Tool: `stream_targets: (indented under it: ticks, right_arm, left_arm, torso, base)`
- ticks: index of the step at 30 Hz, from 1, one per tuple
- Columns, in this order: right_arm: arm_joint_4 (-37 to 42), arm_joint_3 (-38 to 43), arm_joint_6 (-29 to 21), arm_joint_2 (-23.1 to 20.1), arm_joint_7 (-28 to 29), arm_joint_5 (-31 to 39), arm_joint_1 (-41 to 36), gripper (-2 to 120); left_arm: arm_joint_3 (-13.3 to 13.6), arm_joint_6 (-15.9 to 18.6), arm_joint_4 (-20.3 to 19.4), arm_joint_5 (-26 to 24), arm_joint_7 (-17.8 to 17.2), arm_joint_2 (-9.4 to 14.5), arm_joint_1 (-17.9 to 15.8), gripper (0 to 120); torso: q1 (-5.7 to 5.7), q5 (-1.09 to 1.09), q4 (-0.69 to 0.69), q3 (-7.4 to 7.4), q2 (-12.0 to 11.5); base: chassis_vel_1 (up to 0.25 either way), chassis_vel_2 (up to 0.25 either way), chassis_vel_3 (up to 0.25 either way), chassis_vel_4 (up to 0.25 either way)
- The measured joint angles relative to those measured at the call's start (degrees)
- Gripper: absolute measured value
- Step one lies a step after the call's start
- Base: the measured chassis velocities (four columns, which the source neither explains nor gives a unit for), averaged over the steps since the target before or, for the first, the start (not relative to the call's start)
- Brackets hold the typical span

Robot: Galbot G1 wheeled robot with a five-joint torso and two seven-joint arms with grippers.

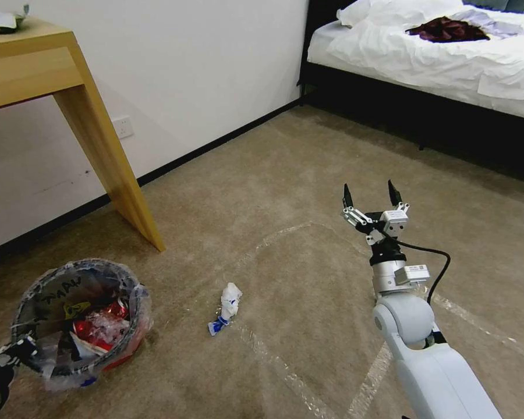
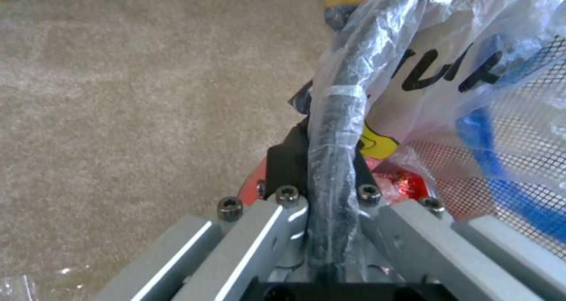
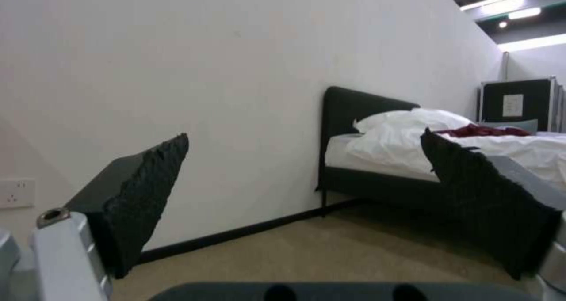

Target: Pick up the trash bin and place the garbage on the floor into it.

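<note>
The trash bin (image 1: 81,317) is a small round red bin lined with a crinkled clear bag with black writing, at the lower left of the head view. Red wrappers and paper fill it. My left gripper (image 1: 17,352) is shut on the bin's near rim; in the left wrist view the rim (image 2: 333,150) runs between the fingers. A crumpled white and blue piece of garbage (image 1: 226,308) lies on the floor (image 1: 285,174) just right of the bin. My right gripper (image 1: 371,196) is held up over the carpet to the right, open and holding nothing.
A wooden table leg (image 1: 113,157) stands behind the bin by the white wall. A bed (image 1: 442,64) with white bedding and a dark red cloth fills the far right. Clear tape lines (image 1: 285,372) cross the carpet.
</note>
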Motion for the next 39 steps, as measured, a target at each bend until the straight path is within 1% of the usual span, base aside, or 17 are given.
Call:
stream_targets:
  ticks: [3, 10, 26, 29, 30, 31, 32, 34, 35, 36, 37, 38, 39]
  right_arm:
    - [0.0, 0.0, 0.0, 0.0, 0.0, 0.1, 0.1, 100]
    - [0.1, -0.1, -0.2, 0.0, 0.0, 0.1, 0.1, 100]
    - [-0.2, -0.7, 0.0, 0.2, 0.1, -0.2, 0.4, 100]
    - [-0.3, -2.0, -0.1, 0.0, 0.2, 0.7, 1.0, 100]
    - [-0.3, -3.9, -1.3, -0.8, 1.1, 2.1, 1.8, 100]
    - [-0.1, -5.9, -3.6, -1.8, 2.4, 4.0, 2.6, 100]
    - [-0.1, -5.9, -3.6, -1.8, 2.4, 4.0, 2.6, 100]
    - [1.4, -10.6, -11.9, -4.9, 6.3, 11.3, 4.9, 100]
    - [1.4, -10.6, -11.9, -4.9, 6.3, 11.3, 4.9, 100]
    - [2.7, -14.2, -17.9, -6.8, 9.5, 15.9, 6.7, 100]
    - [4.4, -18.0, -24.2, -8.1, 13.0, 20.7, 8.4, 100]
    - [4.4, -18.0, -24.2, -8.1, 13.0, 20.7, 8.4, 100]
    - [4.8, -18.9, -26.1, -8.3, 14.1, 22.4, 8.9, 100]
  left_arm:
    - [-0.5, 0.9, -1.2, -1.5, -0.7, 0.3, 0.2, 1]
    - [-1.0, 1.6, -1.8, -2.6, -1.3, 0.4, 0.4, 1]
    - [-1.3, 1.7, -1.1, -2.4, -1.2, 0.4, 0.5, 1]
    - [-1.2, 1.7, -0.8, -2.2, -1.1, 0.4, 0.4, 1]
    - [-1.1, 1.7, -0.7, -2.1, -1.1, 0.4, 0.4, 1]
    - [-1.1, 1.7, -0.6, -2.0, -1.0, 0.4, 0.4, 1]
    - [-1.1, 1.7, -0.6, -2.0, -1.0, 0.4, 0.4, 1]
    - [-1.0, 1.7, -0.6, -1.9, -1.0, 0.4, 0.3, 1]
    - [-1.0, 1.7, -0.6, -1.9, -1.0, 0.4, 0.3, 1]
    - [-0.9, 1.7, -0.6, -1.8, -1.0, 0.5, 0.2, 1]
    - [-0.6, 1.7, -0.5, -1.8, -1.0, 0.7, -0.1, 1]
    - [-0.6, 1.7, -0.5, -1.8, -1.0, 0.7, -0.1, 1]
    - [-0.6, 1.7, -0.4, -1.8, -1.0, 0.7, -0.1, 1]
  torso:
    - [0.0, 0.0, 0.0, 0.0, 0.0]
    - [0.0, 0.0, 0.01, 0.0, 0.0]
    - [0.0, 0.0, 0.0, 0.0, 0.0]
    - [0.0, 0.0, 0.0, 0.0, 0.0]
    - [0.0, 0.0, 0.0, 0.0, 0.0]
    - [0.0, 0.0, 0.0, 0.0, 0.0]
    - [0.0, 0.0, 0.0, 0.0, 0.0]
    - [0.0, 0.0, 0.02, 0.0, 0.0]
    - [0.0, 0.0, 0.02, 0.0, 0.0]
    - [0.0, -0.02, -0.01, 0.0, 0.0]
    - [0.0, 0.0, 0.01, 0.01, 0.0]
    - [0.0, 0.0, 0.01, 0.01, 0.0]
    - [0.0, 0.0, 0.0, 0.0, 0.0]
  base:
    - [0.0, 0.0, 0.0, 0.0]
    - [0.0, 0.0, 0.0, 0.0]
    - [0.0, 0.0, 0.0, 0.0]
    - [0.0, 0.0, 0.0, 0.0]
    - [0.0, 0.0, 0.0, 0.0]
    - [0.0, 0.0, 0.0, 0.0]
    - [0.0, 0.0, 0.0, 0.0]
    - [0.0, 0.0, 0.0, 0.0]
    - [0.0, 0.0, 0.0, 0.0]
    - [0.0, 0.0, 0.0, 0.0]
    - [0.0, 0.0, 0.0, 0.0]
    - [0.0, 0.0, 0.0, 0.0]
    - [0.0, 0.0, 0.0, 0.0]
